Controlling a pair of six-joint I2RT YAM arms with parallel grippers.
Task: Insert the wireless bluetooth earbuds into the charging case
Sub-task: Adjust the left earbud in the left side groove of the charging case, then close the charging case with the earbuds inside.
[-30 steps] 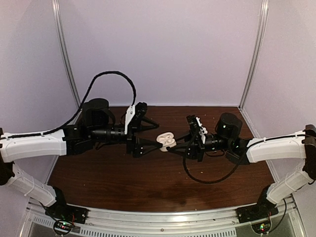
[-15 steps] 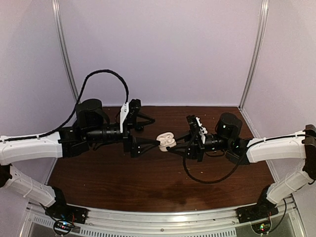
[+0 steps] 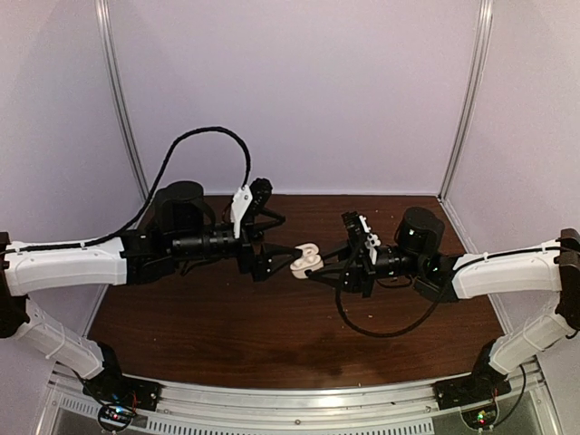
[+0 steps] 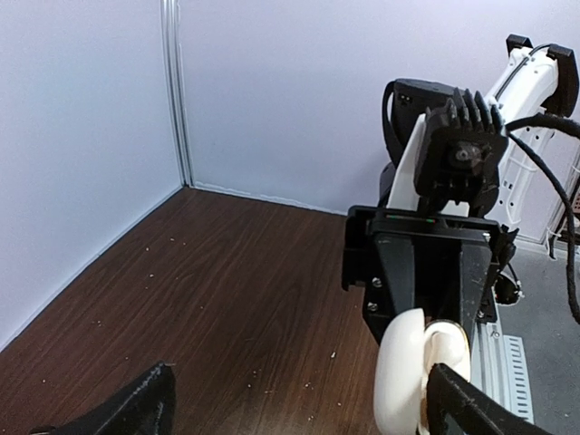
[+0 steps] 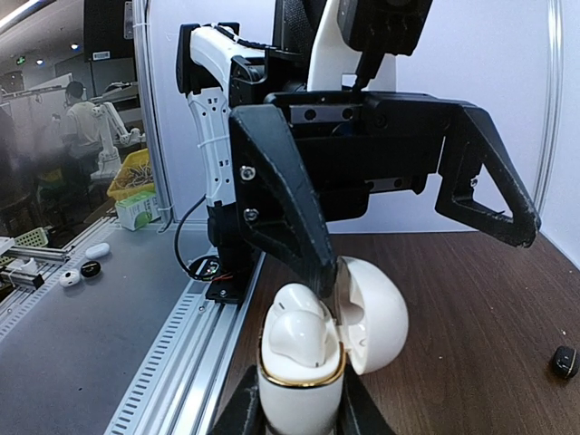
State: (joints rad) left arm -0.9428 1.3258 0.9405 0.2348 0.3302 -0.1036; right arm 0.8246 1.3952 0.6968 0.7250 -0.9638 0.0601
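Note:
A white charging case [image 5: 304, 381] with a gold rim stands upright, and my right gripper [image 5: 299, 412] is shut on its body. Its lid [image 5: 376, 313] hangs open to the back. Two white earbuds [image 5: 299, 331] sit in the case's wells. My left gripper [image 5: 424, 254] faces it with jaws wide open; one black fingertip [image 5: 322, 267] reaches into the gap between earbuds and lid, the other fingertip [image 5: 507, 222] stands off to the back. From above, the case [image 3: 306, 257] hangs over the table's middle between the left gripper [image 3: 279, 243] and the right gripper [image 3: 314, 269]. The left wrist view shows the case [image 4: 412, 367] edge-on.
A small black earbud [image 5: 564, 361] lies on the brown wooden table [image 3: 272, 335] behind and to the left of the case. The right arm's own black cable [image 3: 381, 331] hangs in a loop above the table. Pale walls and metal corner posts [image 3: 122, 109] close in the back and sides.
My left gripper's jaws have spread wider. The left arm drew back to the left, then came forward again to the case. The right gripper and case have stayed put.

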